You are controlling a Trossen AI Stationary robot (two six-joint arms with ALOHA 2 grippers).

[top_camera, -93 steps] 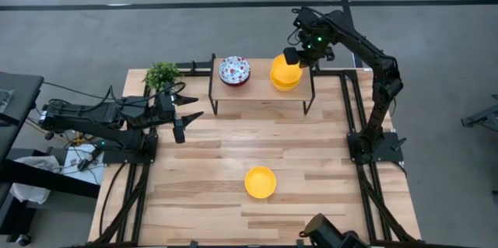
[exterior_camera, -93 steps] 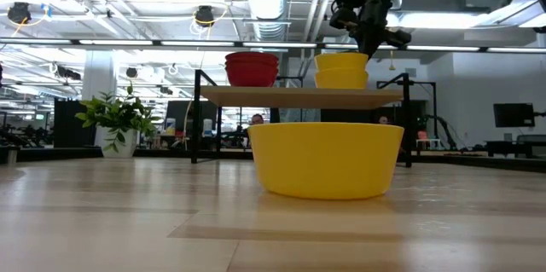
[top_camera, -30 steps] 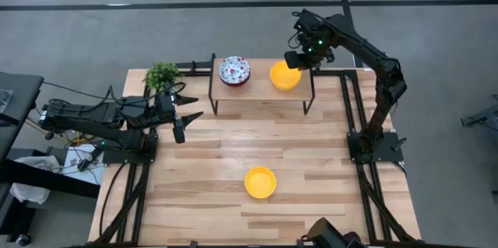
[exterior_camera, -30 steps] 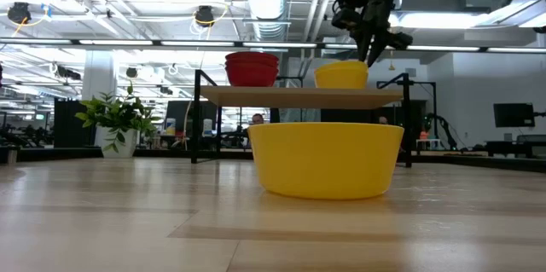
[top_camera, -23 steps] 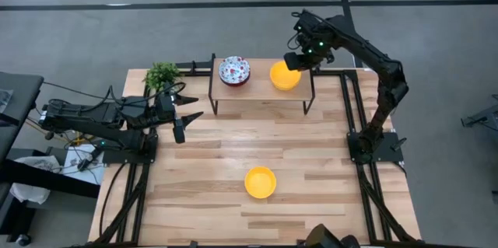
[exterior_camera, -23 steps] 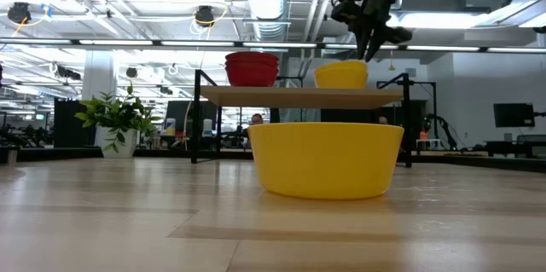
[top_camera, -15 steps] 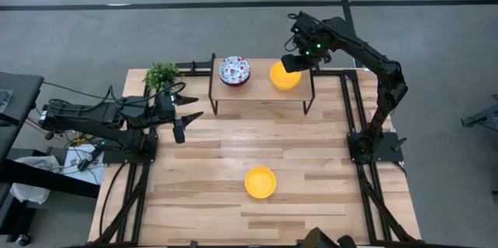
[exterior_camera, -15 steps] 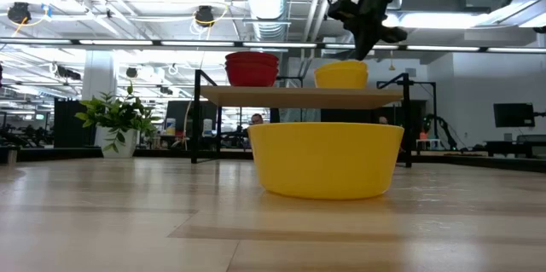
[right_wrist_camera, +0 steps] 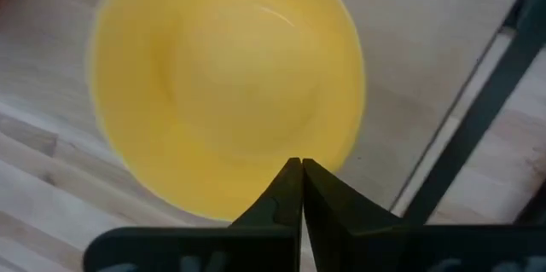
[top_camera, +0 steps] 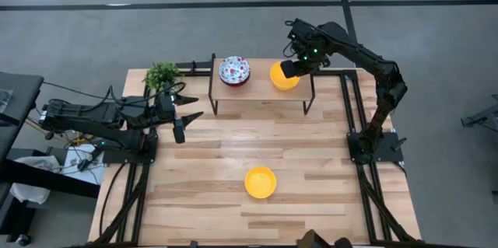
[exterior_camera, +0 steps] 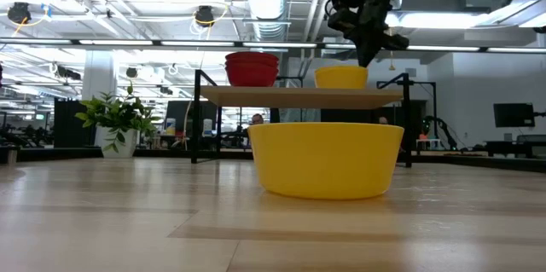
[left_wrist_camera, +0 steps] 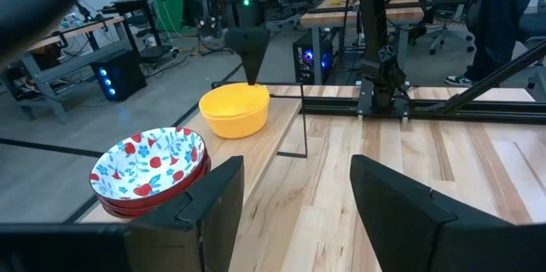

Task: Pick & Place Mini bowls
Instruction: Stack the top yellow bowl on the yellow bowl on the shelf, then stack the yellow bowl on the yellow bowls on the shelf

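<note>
A yellow mini bowl (top_camera: 284, 76) sits on the right end of the raised shelf (top_camera: 261, 93) at the table's (top_camera: 210, 162) far edge. The right pincer (right_wrist_camera: 299, 170) hovers over its right rim, fingers pressed together, gripping nothing. A stack of floral bowls (top_camera: 234, 70) stands on the shelf's left end. Another yellow bowl (top_camera: 260, 182) rests on the table nearer the front. The left pincer (top_camera: 185, 117) waits spread wide by the potted plant (top_camera: 161, 75).

Two dark jointed arms with black cables, green indicator lights
</note>
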